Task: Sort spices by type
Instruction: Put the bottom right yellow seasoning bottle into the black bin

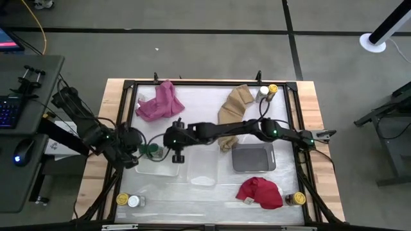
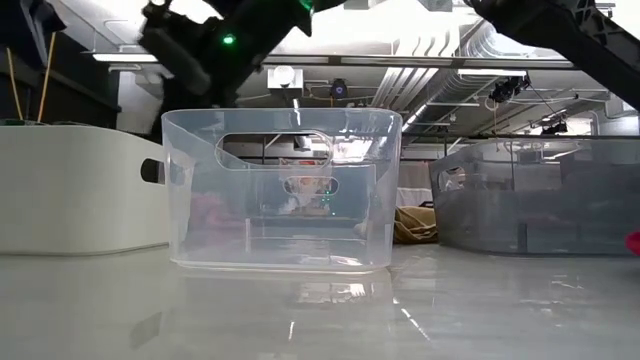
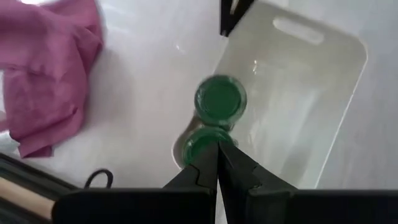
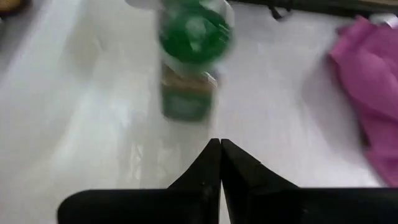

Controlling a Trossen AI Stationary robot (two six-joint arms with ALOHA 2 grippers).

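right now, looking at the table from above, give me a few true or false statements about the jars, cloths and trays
1. Two green-lidded spice jars stand at the rim of the white plastic tray. True.
2. The left gripper is wide open. False: its fingers are shut, tips just above the nearer green lid.
3. The crumpled pink cloth lies at the far left of the mat. True.
4. The red cloth sits inside the grey rectangular tray. False: it lies on the mat nearer the front edge, outside the tray.
5. The right gripper holds a jar. False: it is shut on nothing.
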